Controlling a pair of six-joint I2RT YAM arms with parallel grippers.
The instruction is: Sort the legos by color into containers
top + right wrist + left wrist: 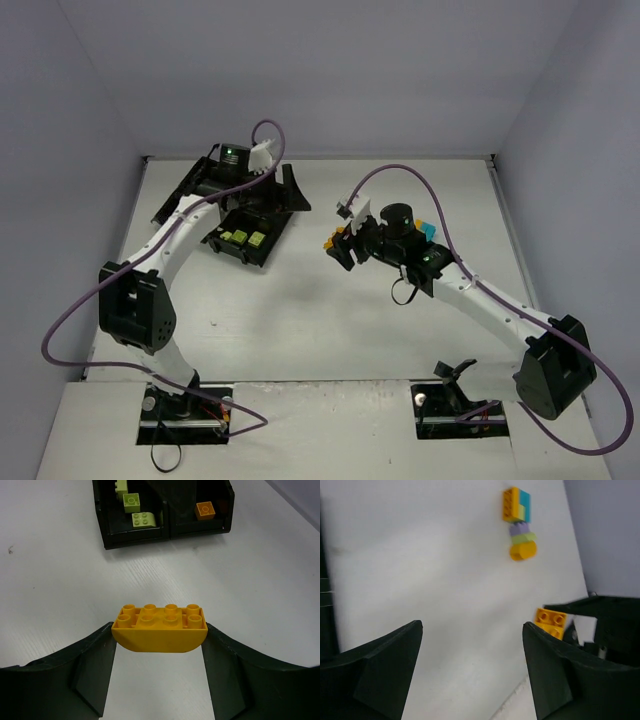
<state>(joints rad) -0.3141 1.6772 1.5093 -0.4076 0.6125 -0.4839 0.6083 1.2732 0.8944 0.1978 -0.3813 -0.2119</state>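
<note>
Plain orange brick in the black right gripper. The black tray holds yellow-green bricks and a small orange brick. White table, purple cables. The loose cluster mixes orange, teal, yellow-green and pale purple.

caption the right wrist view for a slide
Right gripper grips an orange brick; tray ahead holds green bricks and a small orange cube.
</note>
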